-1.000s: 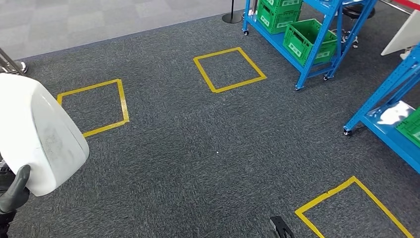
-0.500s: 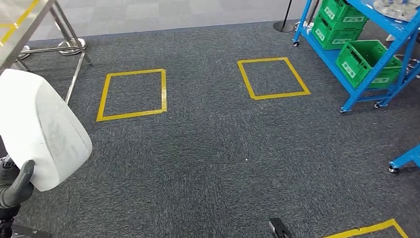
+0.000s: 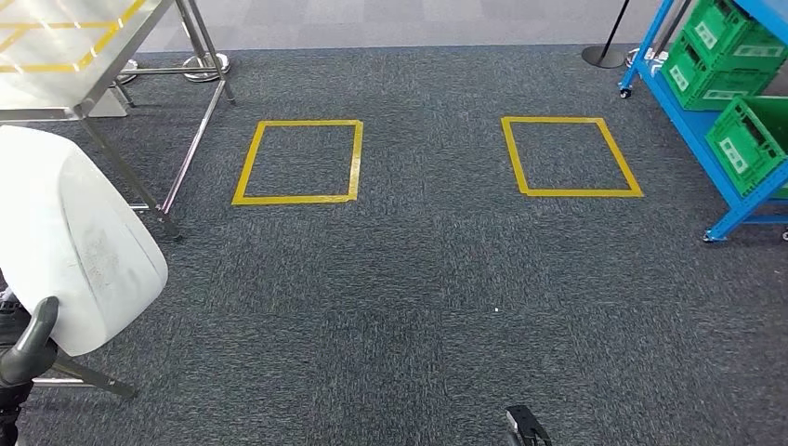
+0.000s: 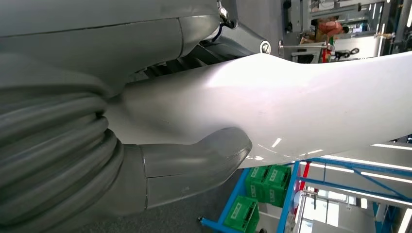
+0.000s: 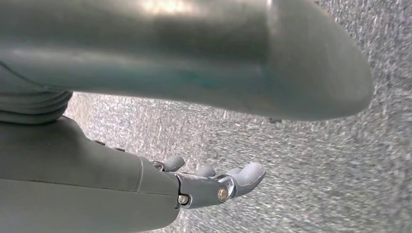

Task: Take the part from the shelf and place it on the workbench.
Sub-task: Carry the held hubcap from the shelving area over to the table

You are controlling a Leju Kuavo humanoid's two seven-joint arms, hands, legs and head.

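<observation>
While the left hand is gripping the white part at the head view's left edge, thumb pressing on its shell in the left wrist view, the workbench is standing upper left, w/ part held in the air near it, not touching. Right hand is hanging over grey carpet, fingers apart, holding nothing. Two yellow tape squares are lying ahead; blue shelf w/ green crates is standing far right.
</observation>
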